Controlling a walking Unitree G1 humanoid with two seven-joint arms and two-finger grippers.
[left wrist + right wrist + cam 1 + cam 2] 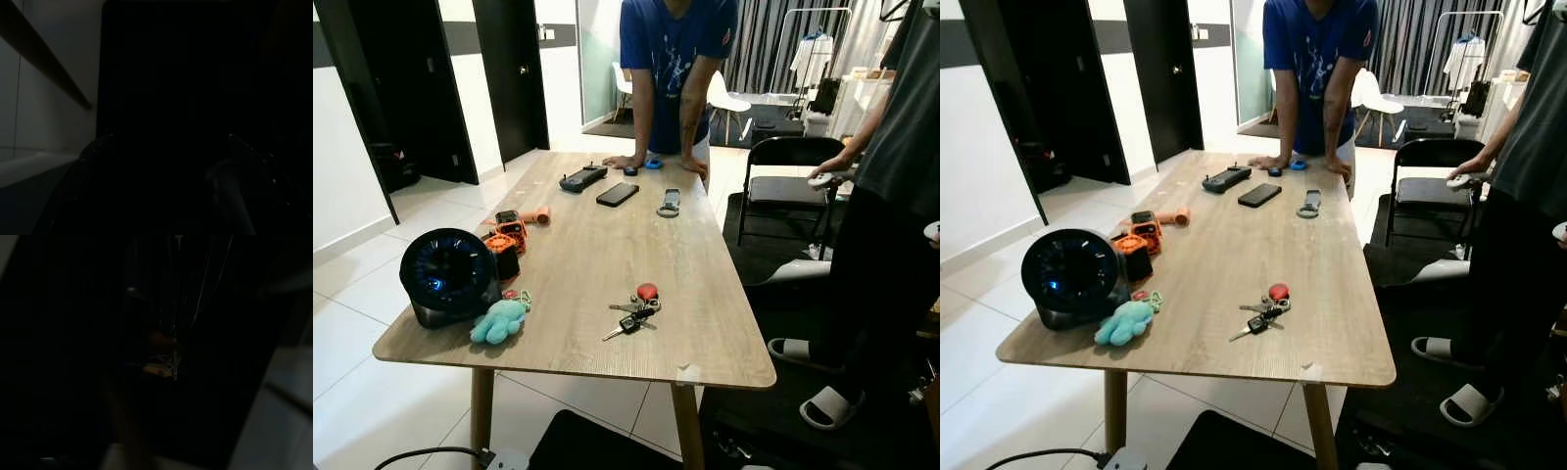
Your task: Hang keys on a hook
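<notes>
A bunch of keys (634, 311) with a red fob (647, 291) lies flat on the wooden table (597, 245), near its front edge and a little right of the middle. Both arms are moving in the shade. In the dark left wrist view, my left gripper (168, 139) shows as two dim fingers (98, 152) standing apart with nothing between them. The right wrist view is nearly black, with a faint glint of metal in it.
A round black fan (448, 274), a teal plush toy (499, 320) and an orange gadget (509, 235) sit front left. A phone (617, 194) and a controller (582, 178) lie further back. One person (671, 59) leans on the far end, another person (891, 196) stands right beside a folding chair (788, 186).
</notes>
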